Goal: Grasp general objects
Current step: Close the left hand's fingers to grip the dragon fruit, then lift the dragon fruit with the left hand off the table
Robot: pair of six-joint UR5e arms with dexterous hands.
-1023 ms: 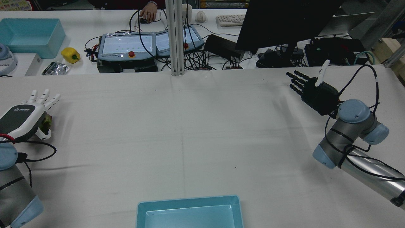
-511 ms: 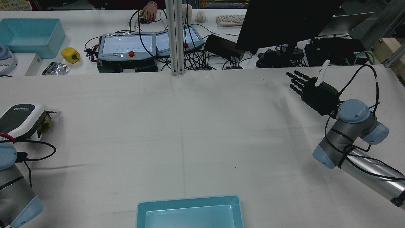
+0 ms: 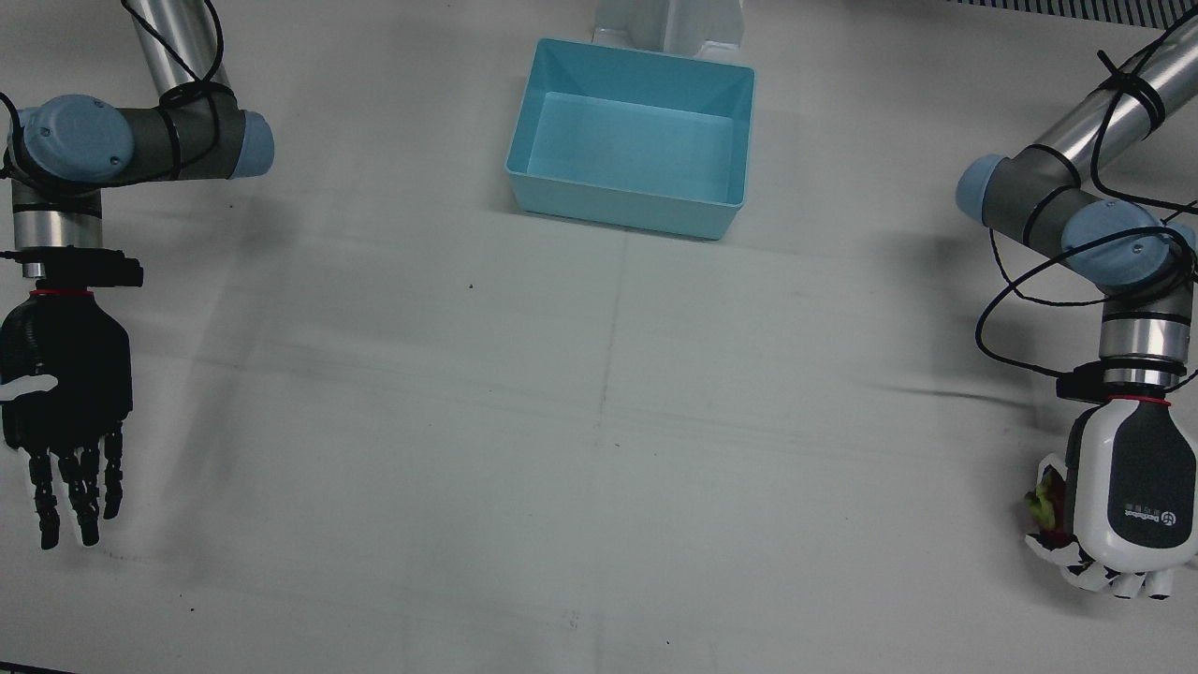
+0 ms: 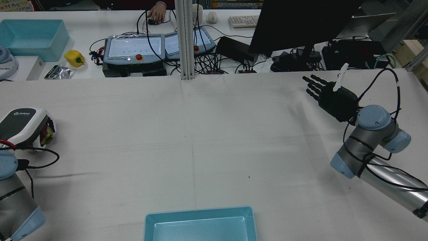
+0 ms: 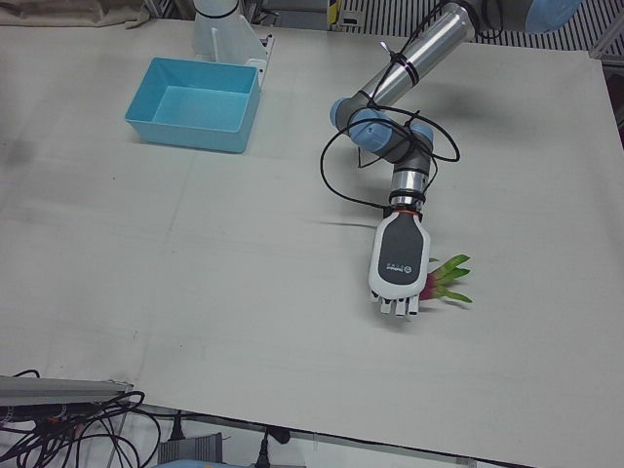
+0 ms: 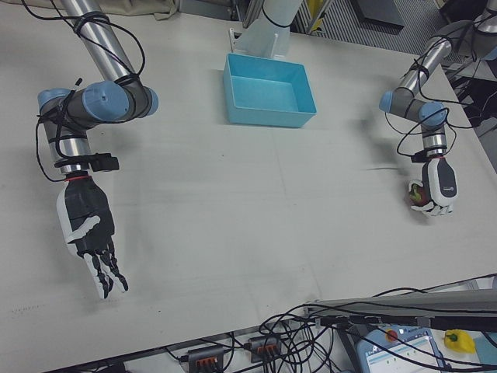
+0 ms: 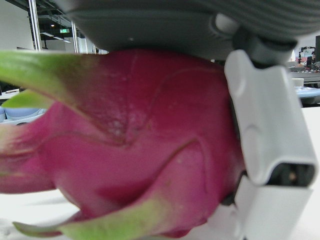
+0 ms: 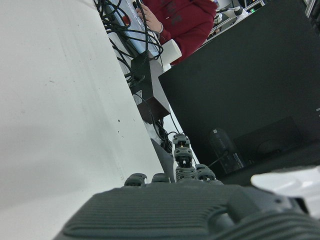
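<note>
Left robot hand [image 5: 399, 265] is curled around the dragon fruit [image 5: 446, 283] on the worktop [image 3: 599, 449]; its fingers, straight a second ago, have folded under. Right robot hand [image 3: 64, 412] unchanged, spread, holding nothing. Back-of-hand logo is unreadable.

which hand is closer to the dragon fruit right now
Left. The left hand is closed over the dragon fruit on the table; the right hand hangs open and empty at the far opposite side of the table.
</note>
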